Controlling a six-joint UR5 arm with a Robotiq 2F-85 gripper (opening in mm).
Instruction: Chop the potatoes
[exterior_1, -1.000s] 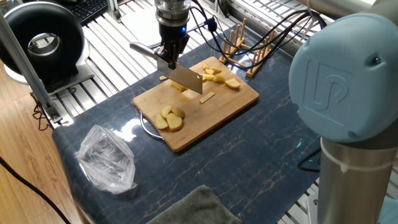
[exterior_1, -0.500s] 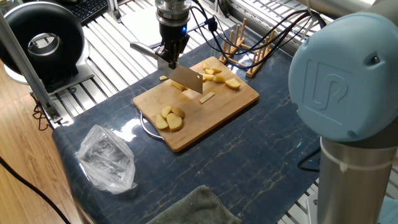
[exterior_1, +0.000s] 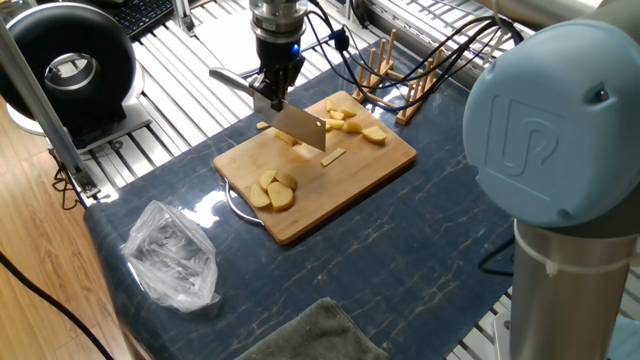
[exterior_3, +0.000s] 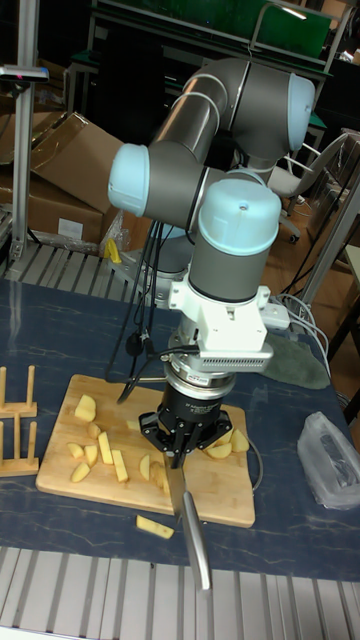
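Gripper (exterior_1: 272, 92) points straight down over the far edge of the board (exterior_1: 352, 180), fingers clamped on the blade of a knife (exterior_1: 290, 122), near the handle. Handle sticks out away from the board, past the table edge side; blade is broad, cleaver-like, angled down from the gripper toward the board's middle, its lower edge at or just above the wood. Contact with the board cannot be told.

Arm (exterior_3: 215, 150) pose, tall fixed view: upper links fold back and up behind the wrist, the wrist joint stacks vertically over the gripper (exterior_3: 182, 437), and the cables trail off behind it. The knife (exterior_3: 195, 535) handle points out toward the camera in this view.

Potatoes (exterior_1: 272, 191): one cluster of rounded slices lies on the board well to the near side of the gripper, apart from the blade. A second group of chunks and wedges (exterior_1: 350, 122) sits on the board's far corner, beyond the blade tip. A thin stick (exterior_1: 333, 155) lies just past the blade's lower end. One small piece (exterior_1: 262, 125) rests off the board on the table, just beside the knife handle. A piece or two lie right under the blade, partly hidden.

In the tall fixed view, pieces (exterior_3: 105, 452) spread on the board (exterior_3: 60, 470) to one side of the gripper, more on the other.
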